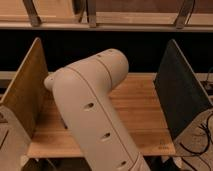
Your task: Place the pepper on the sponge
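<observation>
My large white arm [92, 110] fills the middle of the camera view, folded over the wooden tabletop [137, 112]. The gripper is out of view, hidden behind or beyond the arm's body. Neither the pepper nor the sponge shows; both are hidden or out of view.
A tan wooden side panel [25, 92] stands on the left of the table and a dark grey panel [182, 95] on the right. Behind runs a dark gap under a wooden shelf [115, 20] with metal brackets. Cables [202, 132] hang at the right edge.
</observation>
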`<state>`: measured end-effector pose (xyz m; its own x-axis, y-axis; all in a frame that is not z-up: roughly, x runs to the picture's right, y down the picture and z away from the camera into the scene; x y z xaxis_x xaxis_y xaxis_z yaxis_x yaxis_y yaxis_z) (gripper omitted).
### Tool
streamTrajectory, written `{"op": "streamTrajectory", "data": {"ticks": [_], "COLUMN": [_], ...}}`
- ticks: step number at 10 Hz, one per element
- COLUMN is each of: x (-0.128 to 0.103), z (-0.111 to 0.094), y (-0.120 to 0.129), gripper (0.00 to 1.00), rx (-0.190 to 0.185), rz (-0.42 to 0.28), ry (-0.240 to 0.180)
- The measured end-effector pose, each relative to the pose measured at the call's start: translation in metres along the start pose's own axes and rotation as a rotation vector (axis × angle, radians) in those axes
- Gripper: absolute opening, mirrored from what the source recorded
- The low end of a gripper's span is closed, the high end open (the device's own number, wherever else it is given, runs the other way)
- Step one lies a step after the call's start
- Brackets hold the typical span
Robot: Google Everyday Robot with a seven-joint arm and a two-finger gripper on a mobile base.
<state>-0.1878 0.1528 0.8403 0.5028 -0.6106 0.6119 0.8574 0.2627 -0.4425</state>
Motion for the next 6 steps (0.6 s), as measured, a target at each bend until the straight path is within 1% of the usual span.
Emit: {"op": "streamTrajectory", "data": {"ticks": [1, 2, 3, 6], "x": [0.0, -0.0001, 0.0, -0.0001], "z": [0.0, 0.0003, 0.0003, 0.0007], "y": [0.0, 0.0001, 0.0001, 0.0002], "gripper": [0.68, 0.76, 0.8, 0.8], "rx": [0.0, -0.001, 0.0, -0.001], "rz": [0.0, 0.0, 0.0, 0.0], "ry": [0.0, 0.0, 0.0, 0.0]}}
